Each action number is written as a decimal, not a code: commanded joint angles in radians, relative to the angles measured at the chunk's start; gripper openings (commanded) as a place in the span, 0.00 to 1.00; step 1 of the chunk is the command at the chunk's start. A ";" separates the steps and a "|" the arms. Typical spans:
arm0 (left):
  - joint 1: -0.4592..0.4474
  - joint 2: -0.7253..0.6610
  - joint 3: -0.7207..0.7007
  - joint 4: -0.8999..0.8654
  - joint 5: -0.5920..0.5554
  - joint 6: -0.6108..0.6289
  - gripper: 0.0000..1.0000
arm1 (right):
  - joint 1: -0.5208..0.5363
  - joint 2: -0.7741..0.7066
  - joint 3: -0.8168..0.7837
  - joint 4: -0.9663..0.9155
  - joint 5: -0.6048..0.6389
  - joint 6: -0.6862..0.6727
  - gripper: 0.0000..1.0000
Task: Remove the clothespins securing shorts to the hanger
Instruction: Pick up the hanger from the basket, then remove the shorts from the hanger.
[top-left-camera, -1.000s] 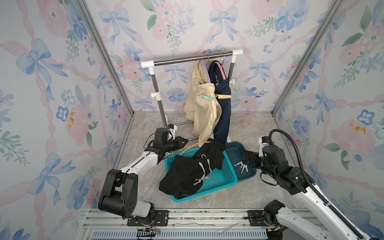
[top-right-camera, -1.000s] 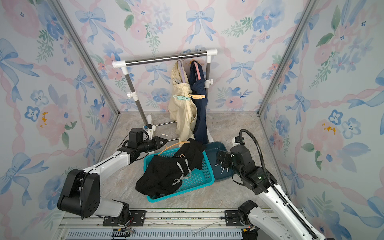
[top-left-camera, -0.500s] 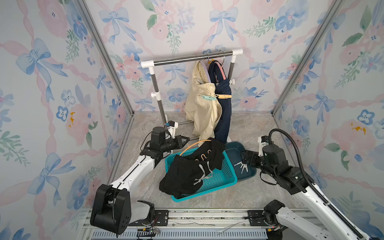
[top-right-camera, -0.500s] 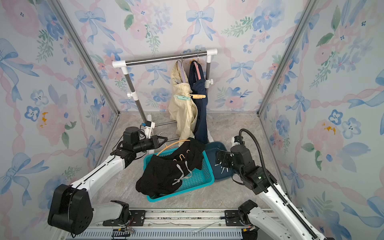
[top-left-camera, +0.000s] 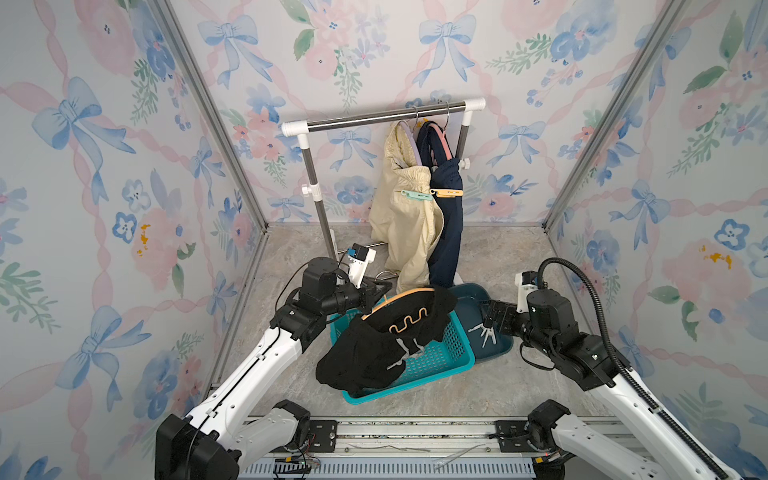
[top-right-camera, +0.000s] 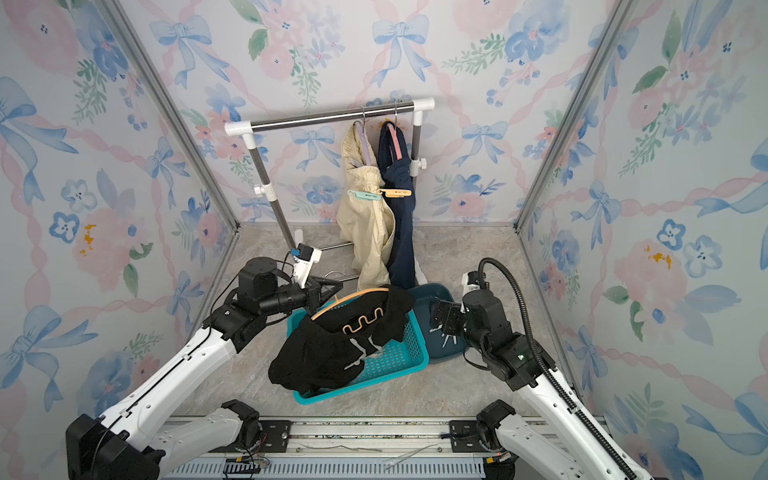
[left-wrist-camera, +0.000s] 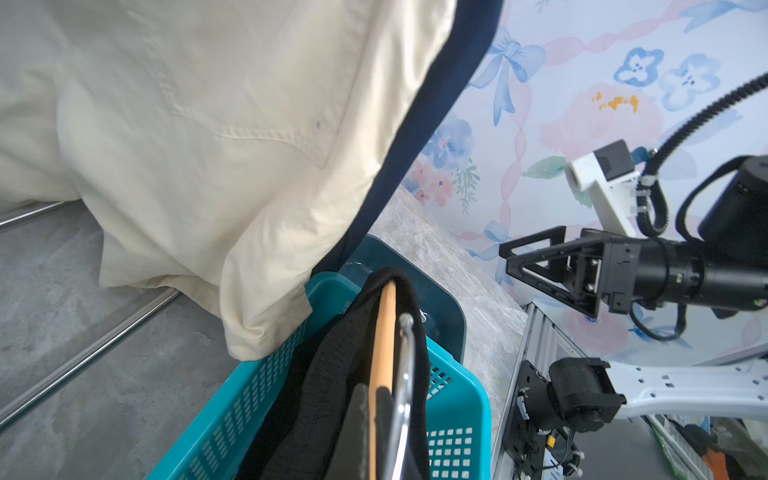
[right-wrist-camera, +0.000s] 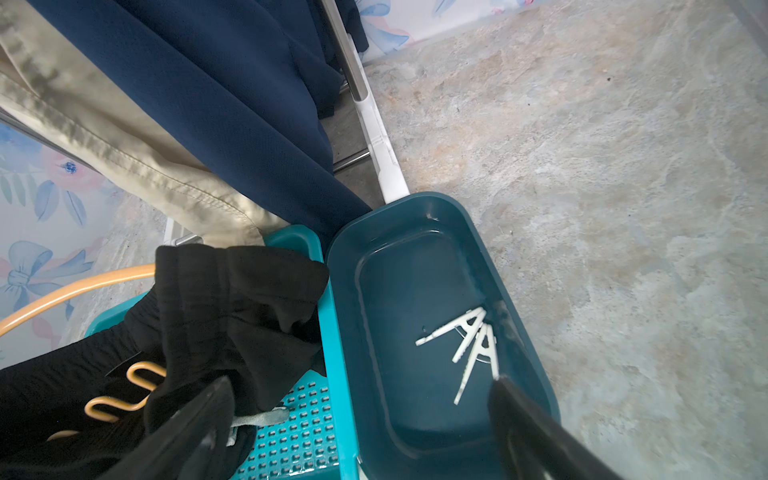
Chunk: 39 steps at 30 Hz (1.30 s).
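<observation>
Black shorts (top-left-camera: 382, 345) lie draped over an orange hanger (top-left-camera: 399, 297) in the teal basket (top-left-camera: 449, 353). My left gripper (top-left-camera: 380, 291) is shut on that hanger's arm (left-wrist-camera: 384, 332) beside its metal hook. Cream shorts (top-left-camera: 405, 220) and navy shorts (top-left-camera: 449, 232) hang from the rail, with a mint clothespin (top-left-camera: 415, 194) and a light orange clothespin (top-left-camera: 446, 192) clipped on them. My right gripper (right-wrist-camera: 359, 382) stands open above the dark blue bin (right-wrist-camera: 415, 208), where white clothespins (right-wrist-camera: 469, 345) lie.
The clothes rack (top-left-camera: 374, 118) stands at the back, its base bars running along the floor behind the basket. The bin and the basket sit side by side, touching. Patterned walls close in on three sides, and a metal rail (top-left-camera: 415, 432) runs along the front.
My left gripper moved right to the orange hanger and shut on it. The hanger end and the black shorts shifted slightly. The right arm stayed put.
</observation>
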 joint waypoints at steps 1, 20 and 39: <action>-0.033 -0.057 0.048 0.002 -0.036 0.094 0.00 | 0.028 0.008 0.040 -0.006 0.009 -0.021 0.97; -0.076 -0.192 0.150 -0.087 -0.104 0.341 0.00 | 0.356 0.152 0.226 -0.098 0.268 0.043 0.99; -0.077 -0.239 0.154 -0.160 -0.130 0.403 0.00 | 0.586 0.335 0.329 0.019 0.336 0.122 0.97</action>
